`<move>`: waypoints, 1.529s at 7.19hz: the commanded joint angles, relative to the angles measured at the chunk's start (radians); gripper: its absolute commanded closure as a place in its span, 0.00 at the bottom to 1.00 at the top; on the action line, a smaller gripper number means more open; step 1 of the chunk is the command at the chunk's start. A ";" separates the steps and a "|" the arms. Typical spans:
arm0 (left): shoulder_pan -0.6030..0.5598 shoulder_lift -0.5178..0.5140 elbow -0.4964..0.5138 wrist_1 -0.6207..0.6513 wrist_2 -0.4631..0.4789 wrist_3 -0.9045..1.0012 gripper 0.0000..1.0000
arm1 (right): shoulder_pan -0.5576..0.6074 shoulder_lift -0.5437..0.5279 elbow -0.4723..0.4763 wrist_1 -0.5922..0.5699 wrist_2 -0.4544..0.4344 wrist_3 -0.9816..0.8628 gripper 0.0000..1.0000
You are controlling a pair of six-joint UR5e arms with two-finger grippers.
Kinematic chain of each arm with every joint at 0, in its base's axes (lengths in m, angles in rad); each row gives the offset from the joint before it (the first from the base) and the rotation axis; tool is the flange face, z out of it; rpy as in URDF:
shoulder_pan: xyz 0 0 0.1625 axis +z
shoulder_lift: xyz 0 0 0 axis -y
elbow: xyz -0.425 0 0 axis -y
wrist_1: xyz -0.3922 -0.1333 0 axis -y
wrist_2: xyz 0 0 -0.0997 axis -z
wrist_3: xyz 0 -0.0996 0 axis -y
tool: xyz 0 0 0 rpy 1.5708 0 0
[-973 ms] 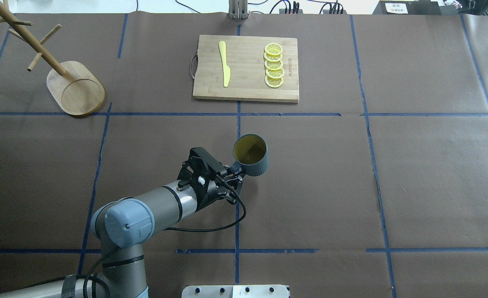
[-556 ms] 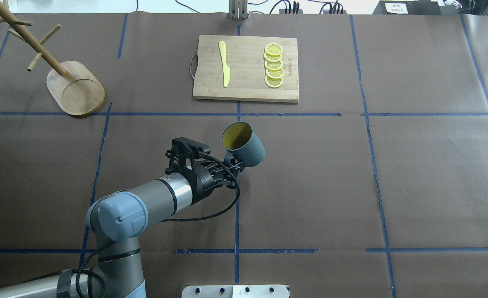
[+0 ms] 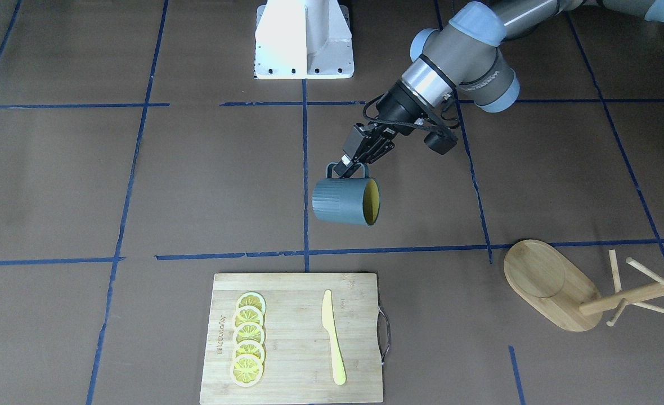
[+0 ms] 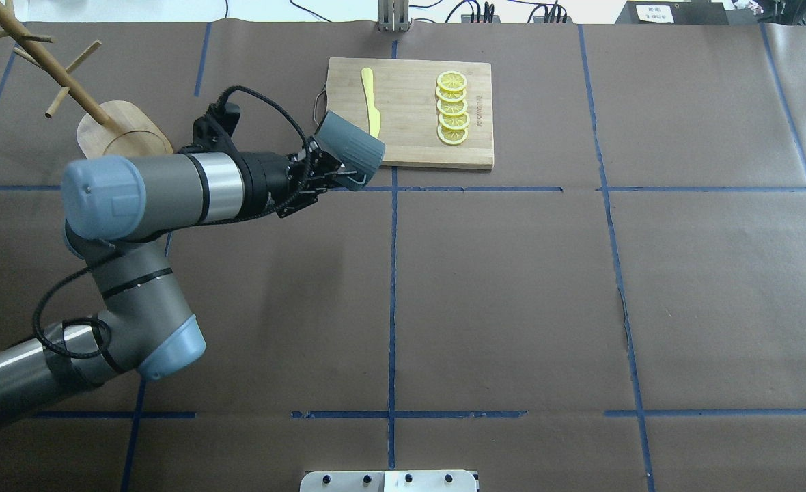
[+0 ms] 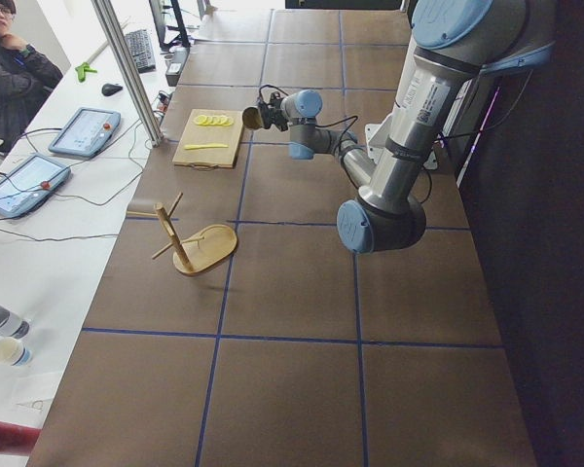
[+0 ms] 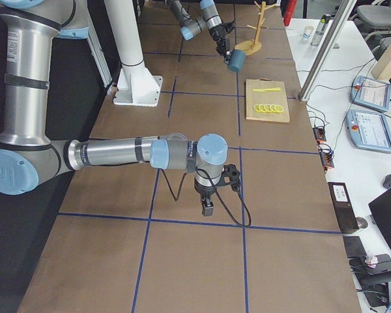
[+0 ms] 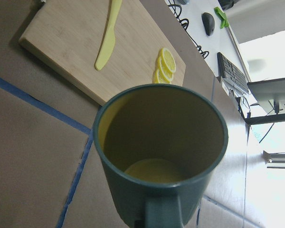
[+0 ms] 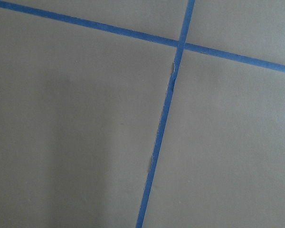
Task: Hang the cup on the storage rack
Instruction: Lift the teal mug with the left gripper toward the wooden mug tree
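Note:
The dark teal ribbed cup [image 4: 350,147] with a yellow inside hangs in the air on its side, near the cutting board's front left corner. My left gripper [image 4: 343,175] is shut on its loop handle. In the front view the cup [image 3: 343,201] hangs below the gripper [image 3: 350,167], its mouth turned toward the rack's side. The left wrist view looks straight into the cup [image 7: 161,156]. The bamboo storage rack [image 4: 126,140] stands at the far left, apart from the cup, its pegs bare. My right gripper [image 6: 208,207] points down high above the table; I cannot tell if it is open.
A bamboo cutting board [image 4: 410,137] at the far middle holds a yellow knife [image 4: 371,106] and a row of lemon slices [image 4: 452,109]. Blue tape lines cross the brown table cover. The right wrist view shows only table and tape.
My left arm has lifted the cup and carried it away from me and to the left, toward the cutting board's corner. The cup has tipped from upright onto its side.

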 commanded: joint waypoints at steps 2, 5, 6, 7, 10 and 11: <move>-0.178 0.001 0.016 -0.139 -0.081 -0.366 1.00 | -0.002 0.009 0.000 0.000 -0.002 0.000 0.00; -0.330 0.002 0.198 -0.370 -0.343 -0.372 1.00 | -0.002 0.007 -0.002 0.000 -0.002 -0.001 0.00; -0.359 0.002 0.248 -0.420 -0.383 -0.406 1.00 | -0.002 0.009 -0.002 0.000 -0.002 -0.001 0.00; -0.396 0.004 0.269 -0.463 -0.430 -0.458 1.00 | 0.000 0.009 0.000 0.000 -0.002 -0.001 0.00; -0.479 0.056 0.406 -0.805 -0.466 -0.703 1.00 | -0.002 0.009 -0.002 0.002 -0.003 -0.001 0.00; -0.502 0.058 0.446 -0.887 -0.466 -0.762 1.00 | 0.000 0.010 -0.002 0.002 -0.003 -0.001 0.00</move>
